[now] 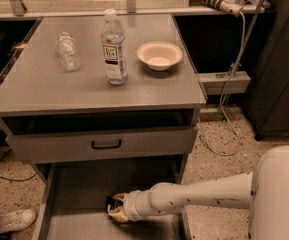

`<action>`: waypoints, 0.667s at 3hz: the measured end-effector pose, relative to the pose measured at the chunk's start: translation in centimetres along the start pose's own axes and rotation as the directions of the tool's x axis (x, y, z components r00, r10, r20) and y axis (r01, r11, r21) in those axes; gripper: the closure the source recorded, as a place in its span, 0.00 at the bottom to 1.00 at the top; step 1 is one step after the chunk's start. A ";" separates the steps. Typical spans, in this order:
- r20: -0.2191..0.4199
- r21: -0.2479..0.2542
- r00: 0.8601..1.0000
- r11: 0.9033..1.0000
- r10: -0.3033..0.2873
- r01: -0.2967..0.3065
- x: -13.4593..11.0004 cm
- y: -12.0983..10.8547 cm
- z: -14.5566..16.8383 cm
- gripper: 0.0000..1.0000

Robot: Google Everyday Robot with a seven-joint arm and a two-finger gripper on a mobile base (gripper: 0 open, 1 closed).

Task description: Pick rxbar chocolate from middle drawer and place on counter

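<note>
– Down in the middle drawer [74,184], what is happening?

– The gripper [115,210] is reaching low over the tray floor, right at the rxbar chocolate [109,200]. A dark corner of the wrapper is showing just beside it, touching or nearly so. Whether the gripper is clamping the bar or only meeting it, I cannot tell.

– So how far is the job getting?

– The drawer is standing pulled out and the arm [199,194] is stretching into it, so I am judging this as the grasp step. Lifting the bar and setting it on the counter [44,89] are both remaining.

– What are the containers holding?

– The middle drawer is showing nothing but the bar. The upper drawer [149,143] is sitting slightly open, its inside lying in shadow. On the counter, the white bowl [159,55] is looking empty, with one water bottle [114,46] standing upright and another bottle [68,51] lying on its side.
</note>
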State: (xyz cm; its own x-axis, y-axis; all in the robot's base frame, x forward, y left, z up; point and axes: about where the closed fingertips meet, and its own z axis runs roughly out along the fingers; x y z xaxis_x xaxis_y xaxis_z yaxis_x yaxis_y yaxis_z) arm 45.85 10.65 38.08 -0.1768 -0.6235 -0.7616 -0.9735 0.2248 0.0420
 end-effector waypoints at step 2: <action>-0.039 0.064 0.997 0.996 0.059 -0.057 -2.1 0.2 -3.4 1.00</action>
State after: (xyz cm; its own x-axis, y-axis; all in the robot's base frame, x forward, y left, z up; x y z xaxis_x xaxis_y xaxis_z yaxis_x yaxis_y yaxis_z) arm 45.58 9.44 41.92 -0.2399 -0.6380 -0.7317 -0.9506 0.3072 0.0438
